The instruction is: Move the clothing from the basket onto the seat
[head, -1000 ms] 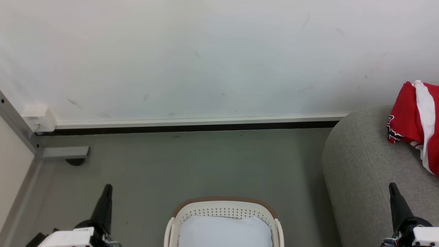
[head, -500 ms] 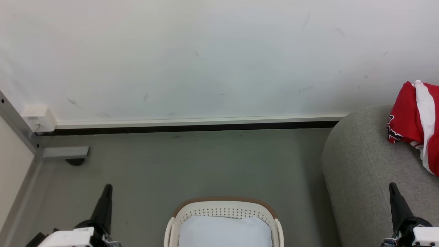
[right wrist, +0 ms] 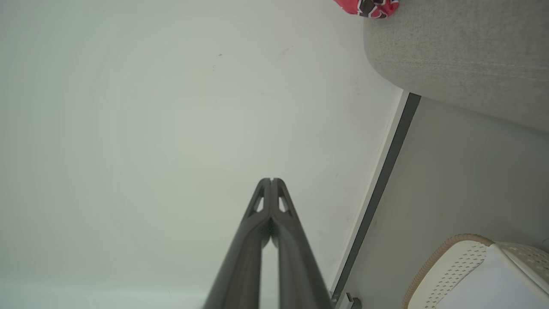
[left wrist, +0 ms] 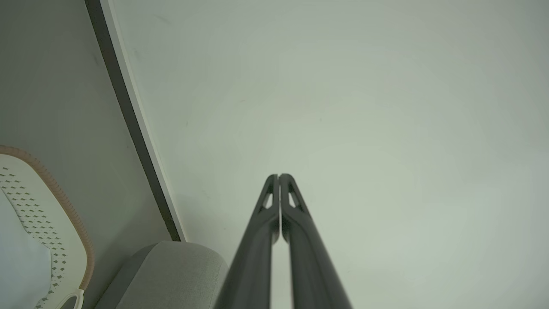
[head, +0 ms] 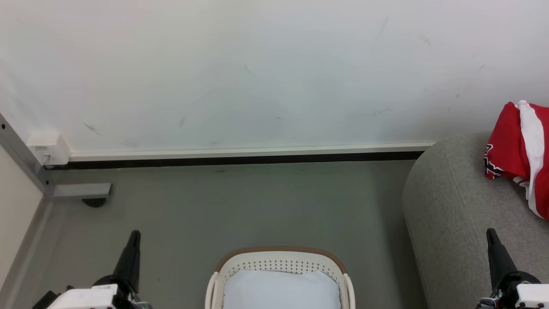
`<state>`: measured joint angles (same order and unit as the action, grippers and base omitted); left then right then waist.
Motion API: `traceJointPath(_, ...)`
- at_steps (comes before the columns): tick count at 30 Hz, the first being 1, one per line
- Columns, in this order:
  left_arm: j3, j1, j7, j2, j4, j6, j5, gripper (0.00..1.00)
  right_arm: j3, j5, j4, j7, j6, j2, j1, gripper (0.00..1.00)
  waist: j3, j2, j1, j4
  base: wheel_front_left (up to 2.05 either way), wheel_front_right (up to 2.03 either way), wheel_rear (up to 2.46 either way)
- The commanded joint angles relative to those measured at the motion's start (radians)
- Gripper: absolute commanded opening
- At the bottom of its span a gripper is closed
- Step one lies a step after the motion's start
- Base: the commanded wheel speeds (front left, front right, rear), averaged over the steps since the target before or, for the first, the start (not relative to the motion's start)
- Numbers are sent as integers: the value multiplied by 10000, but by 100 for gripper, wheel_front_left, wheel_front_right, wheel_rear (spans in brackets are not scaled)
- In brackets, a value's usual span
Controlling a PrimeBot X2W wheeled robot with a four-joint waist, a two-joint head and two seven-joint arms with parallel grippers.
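The cream basket (head: 281, 261) with a brown rim stands on the floor at the bottom centre; a pale bluish-white cloth (head: 281, 289) lies inside it. Red clothing (head: 517, 148) with white trim lies on the grey seat (head: 454, 214) at the right edge. My left gripper (head: 134, 234) is shut and empty, left of the basket. Over the seat's front part at the lower right, my right gripper (head: 490, 231) is shut with nothing in it. In the left wrist view the left gripper (left wrist: 279, 176) points at the wall, with the basket (left wrist: 51, 201) and seat (left wrist: 171, 270) at the lower left. The right gripper (right wrist: 271, 180) faces the wall too, with the clothing (right wrist: 369, 6), seat (right wrist: 463, 56) and basket (right wrist: 454, 270) to its right.
A white wall with a dark baseboard (head: 240, 159) runs behind the grey floor. A metal post and small white box (head: 48, 148) stand at the left, with a grey bracket (head: 81, 191) at its foot. Open floor lies between basket and wall.
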<state>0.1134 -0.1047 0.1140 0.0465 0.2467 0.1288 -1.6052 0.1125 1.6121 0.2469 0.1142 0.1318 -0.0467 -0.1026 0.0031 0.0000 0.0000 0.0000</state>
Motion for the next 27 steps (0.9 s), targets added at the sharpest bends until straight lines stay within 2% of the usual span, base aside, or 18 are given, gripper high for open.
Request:
traceJointPath(1, 26, -89, 36, 70, -27, 37, -141, 0, 33, 19, -47, 32, -21, -68, -115, 0, 0, 0, 0, 0, 0, 0, 0)
traceJointPath(27, 25, -88, 36, 70, -28, 39, -142, 0, 33, 19, -47, 32, -21, -68, -116, 0, 0, 0, 0, 0, 0, 0, 0)
